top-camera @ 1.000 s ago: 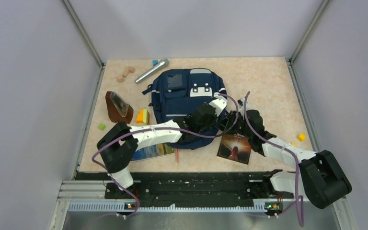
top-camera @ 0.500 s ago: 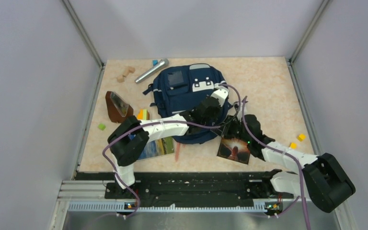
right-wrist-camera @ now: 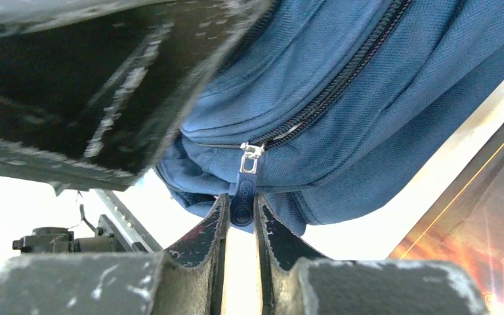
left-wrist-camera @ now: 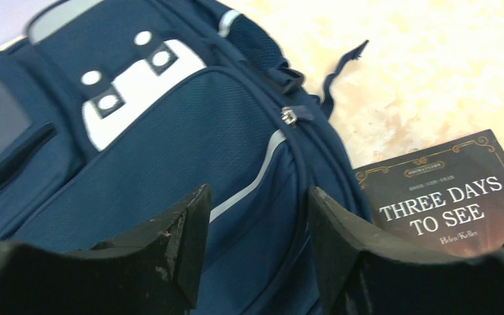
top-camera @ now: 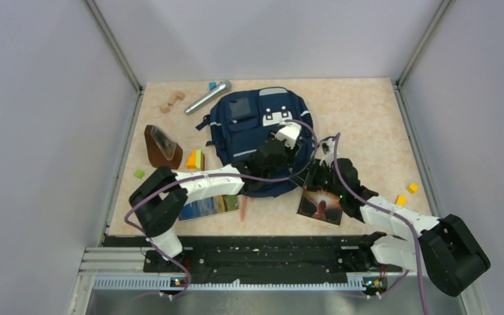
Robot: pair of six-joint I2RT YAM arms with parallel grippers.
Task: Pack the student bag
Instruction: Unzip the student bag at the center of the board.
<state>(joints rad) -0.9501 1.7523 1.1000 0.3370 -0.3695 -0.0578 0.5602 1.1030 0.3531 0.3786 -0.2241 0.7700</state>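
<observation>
- Nearest, the book titled Three Days to See lies on the table against the near right corner of the student bag, right under the right arm. A careless sweep of that arm could shove it away from the bag.
- The right gripper is pinched shut on the zipper pull at the bag's near right edge. Only the end of the small tab sits between the fingers. A tug off the line of the zipper could let it slip free or jam the teeth in the bunched fabric.
- The bag lies flat, front pocket up, in the middle of the table. The left gripper hangs over its front panel with jaws apart, holding nothing. With nothing pinning the bag, a pull on the zipper may drag or fold the whole bag instead of opening it.
- Both arms crowd the same corner, and a purple cable loops between them, so a knock or a snag is likely.
- Farthest, the microphone lies near the bag's far left corner. A bag that shifts could set it rolling.
</observation>
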